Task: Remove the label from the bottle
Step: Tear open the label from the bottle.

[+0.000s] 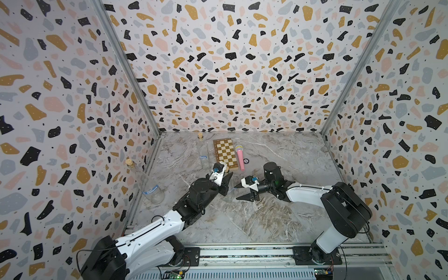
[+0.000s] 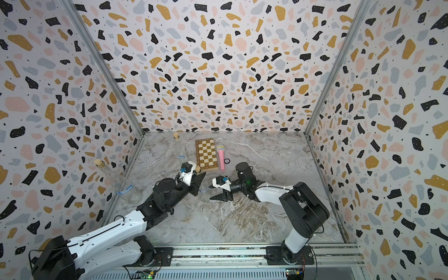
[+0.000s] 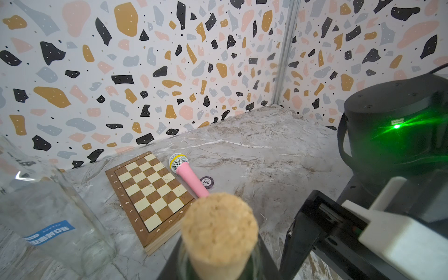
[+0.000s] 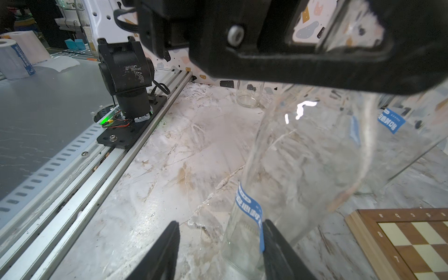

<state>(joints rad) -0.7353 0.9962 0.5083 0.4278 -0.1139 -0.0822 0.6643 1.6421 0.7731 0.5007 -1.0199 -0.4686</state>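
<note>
Bottle (image 4: 303, 157) of clear glass, stopped with a cork (image 3: 218, 230), is held tilted above the marble desk (image 1: 254, 218) near its middle, just in front of the chessboard (image 1: 225, 154). Left jaws are clamping it high up, at the neck under the cork. Right jaws are standing apart low down, with the bottle's foot sitting between them. One finger (image 4: 278, 247) is lying just beside the edge of the blue label (image 4: 249, 211), which is wrapping the lower glass; whether the two are touching cannot be told.

A second bottle (image 1: 148, 184) with its own blue label is standing by the left wall, and a third bottle (image 1: 203, 152) is standing at the back, beside the chessboard. A pink microphone (image 1: 240, 157) is lying along the board's other edge, with a poker chip (image 1: 246, 160) just beside it.
</note>
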